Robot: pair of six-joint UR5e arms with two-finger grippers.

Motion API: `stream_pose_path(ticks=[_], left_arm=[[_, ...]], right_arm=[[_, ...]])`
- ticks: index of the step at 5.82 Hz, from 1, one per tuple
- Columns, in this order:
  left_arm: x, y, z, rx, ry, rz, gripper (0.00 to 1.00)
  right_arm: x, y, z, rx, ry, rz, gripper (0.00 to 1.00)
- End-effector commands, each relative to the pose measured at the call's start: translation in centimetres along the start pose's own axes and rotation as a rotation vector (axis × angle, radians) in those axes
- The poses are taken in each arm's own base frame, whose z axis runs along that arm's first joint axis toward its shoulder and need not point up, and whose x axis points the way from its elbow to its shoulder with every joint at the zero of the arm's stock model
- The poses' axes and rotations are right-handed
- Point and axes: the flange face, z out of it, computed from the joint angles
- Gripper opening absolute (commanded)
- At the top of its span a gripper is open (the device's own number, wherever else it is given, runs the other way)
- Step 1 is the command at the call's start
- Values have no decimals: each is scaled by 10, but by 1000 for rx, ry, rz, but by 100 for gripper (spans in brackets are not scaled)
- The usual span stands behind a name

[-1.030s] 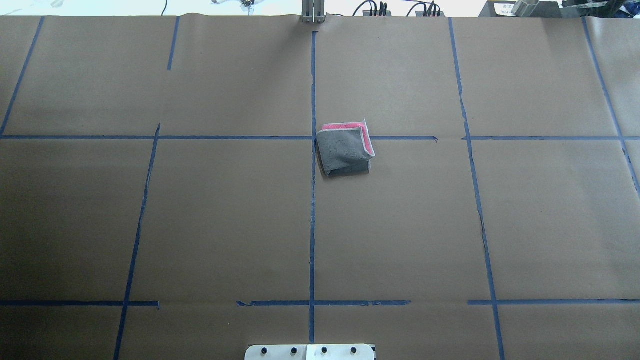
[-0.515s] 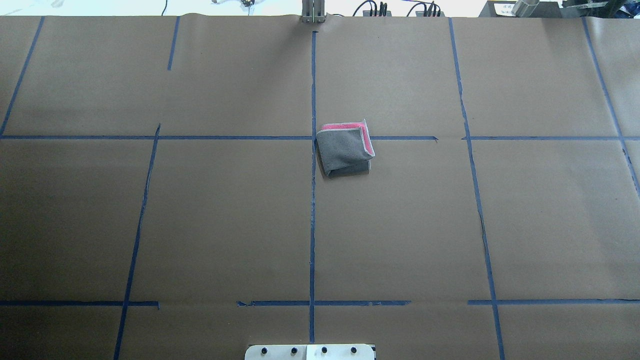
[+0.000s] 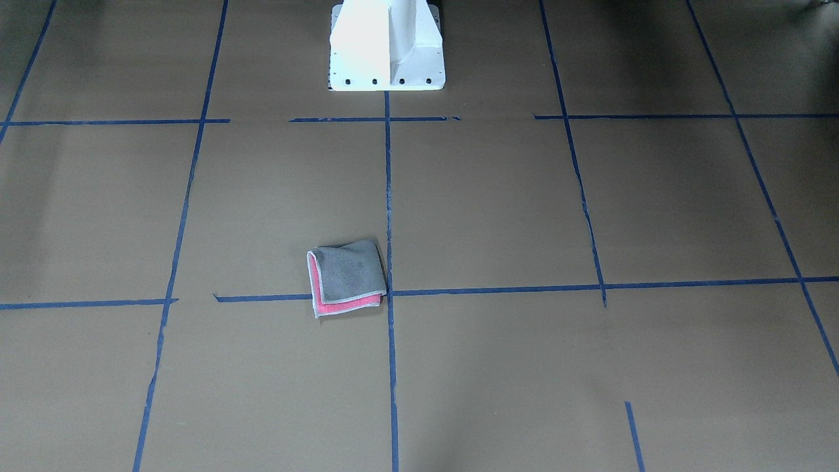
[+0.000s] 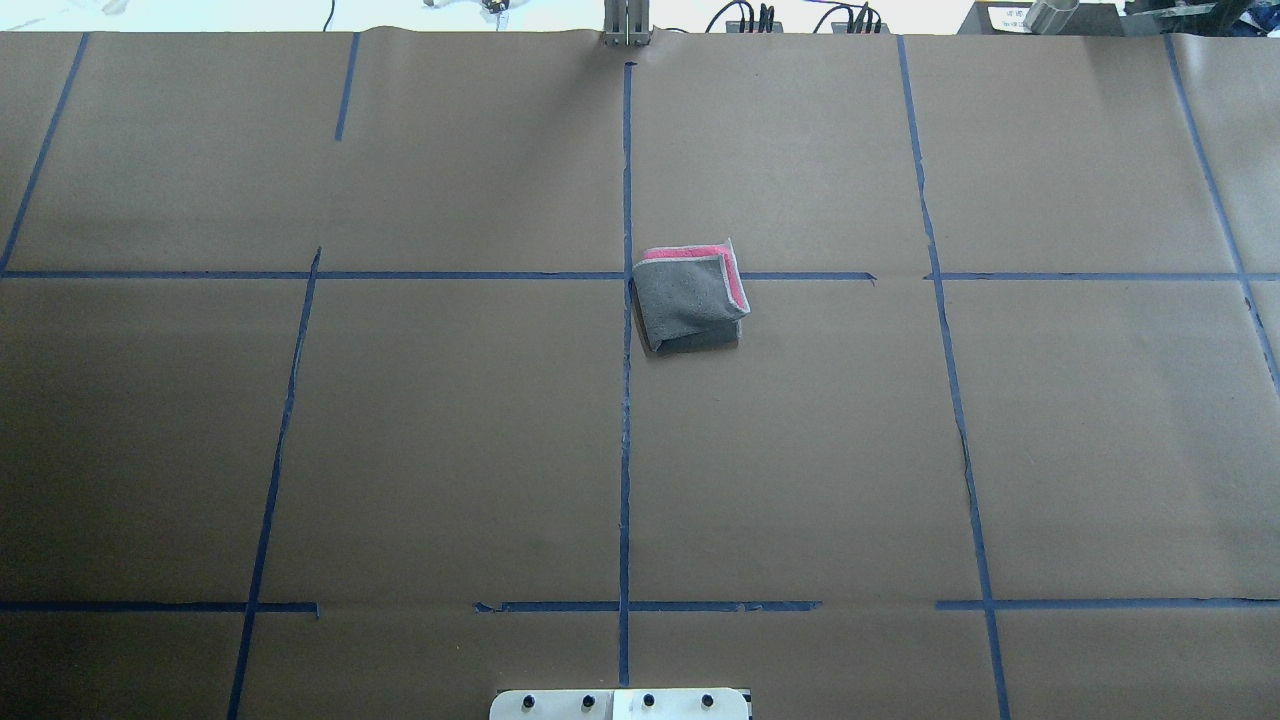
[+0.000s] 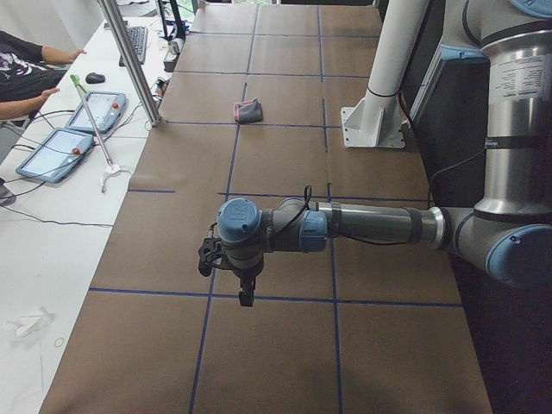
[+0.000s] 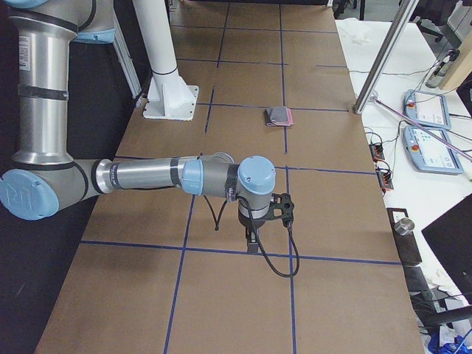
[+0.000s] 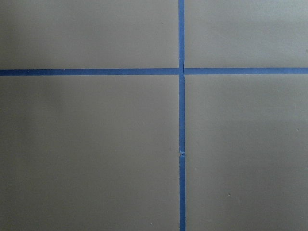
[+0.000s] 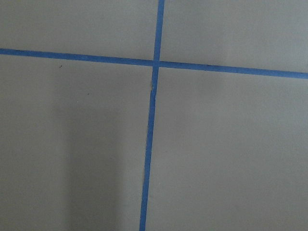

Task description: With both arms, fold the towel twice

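Observation:
The towel [image 4: 690, 298] lies folded into a small square near the table's middle, grey face up, with pink edges showing along its far and right sides. It also shows in the front-facing view [image 3: 346, 278], the left view [image 5: 248, 110] and the right view [image 6: 279, 116]. No gripper touches it. The left gripper [image 5: 245, 296] hangs above the paper far from the towel, at the table's left end. The right gripper [image 6: 252, 240] hangs likewise at the right end. I cannot tell whether either is open or shut. The wrist views show only brown paper and blue tape.
Brown paper with blue tape lines [image 4: 626, 400] covers the table. The white pedestal base [image 3: 387, 46] stands at the robot's edge. A metal pole [image 5: 129, 60], tablets [image 5: 53, 153] and an operator's arms [image 5: 26, 73] are beside the far edge.

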Motion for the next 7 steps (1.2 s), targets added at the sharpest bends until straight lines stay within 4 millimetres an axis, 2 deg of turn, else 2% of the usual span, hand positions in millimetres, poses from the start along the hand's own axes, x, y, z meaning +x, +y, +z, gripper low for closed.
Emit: stream_pose_path(ticks=[1,3,4,5,7], left_arm=[[0,-1,1,-3,0,1,100],[-1,-1,2,-5,0,-2,100],[0,-2,1,-4,0,-1,100],[0,-2,1,-4,0,0,100],[0,-3,1,-4,-2,0,100]], right_arm=[[3,-2,4,-9,1,3,100],[-11,-10,28,-62,17,-38,100],[0,-11,43,-69,42,-48,100],[21,-13,67,-47,45,-71,100],[25,-16,71,-31,45,-48,100]])
